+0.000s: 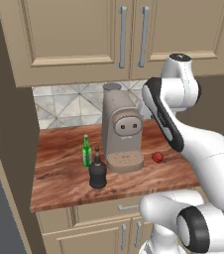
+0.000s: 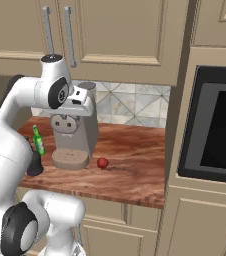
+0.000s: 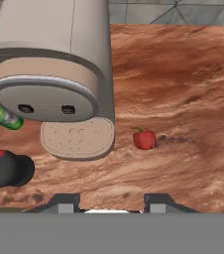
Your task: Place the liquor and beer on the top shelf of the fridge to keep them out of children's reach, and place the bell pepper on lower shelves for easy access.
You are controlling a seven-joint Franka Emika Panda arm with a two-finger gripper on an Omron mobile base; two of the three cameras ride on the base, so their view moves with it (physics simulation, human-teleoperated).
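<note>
On the wooden counter [image 1: 59,171] stand the slim green beer [image 1: 86,151] [image 2: 38,140] and, just in front of it, the squat black liquor [image 1: 97,173] [image 2: 35,165]. Both sit left of a beige coffee machine [image 1: 121,129]. The small red bell pepper [image 1: 157,157] [image 2: 102,163] lies to the machine's right. In the hand view, my gripper [image 3: 111,206] hovers high over the counter, open and empty. The bell pepper [image 3: 144,139] sits just ahead of it, with the beer [image 3: 2,116] and liquor [image 3: 7,168] far left. The fridge and its shelves are out of view.
The coffee machine [image 2: 80,135] [image 3: 54,49] stands tall between the bottles and the pepper. Beige wall cabinets [image 1: 84,34] hang above the counter. A dark built-in oven [image 2: 220,130] closes off the counter's right end. Drawers and doors sit below the counter edge.
</note>
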